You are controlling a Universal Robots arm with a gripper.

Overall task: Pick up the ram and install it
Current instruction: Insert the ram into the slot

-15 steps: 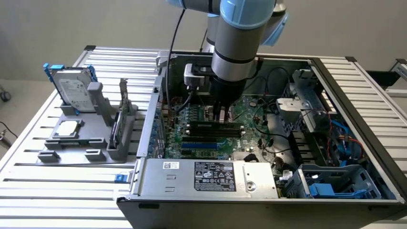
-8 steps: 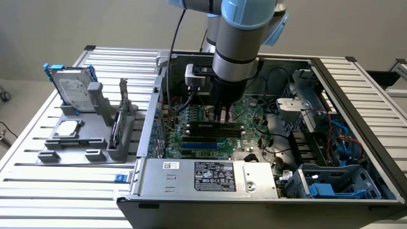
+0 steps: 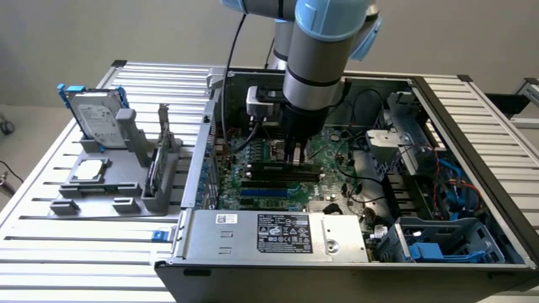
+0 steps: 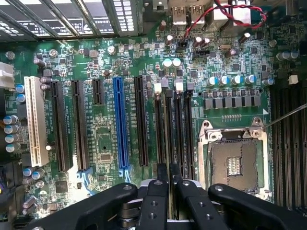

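The gripper [image 4: 168, 179] is pinched shut on the ram [image 4: 169, 139], a thin dark stick held on edge right over a black slot [image 4: 158, 129] on the green motherboard [image 4: 103, 72]. To do this well, I think the stick must stay straight and lined up with the slot before any push. The open computer case [image 3: 471, 126] sits on a slatted metal table [image 3: 84, 252] by a plain wall [image 3: 126, 31]

Computer case [image 3: 278, 243] on surface [image 3: 76, 252]; motherboard [image 3: 332, 154] inside case; parts stand [image 3: 110, 202] at exterior view's left of case, hard drive [image 3: 94, 120] upright on it.
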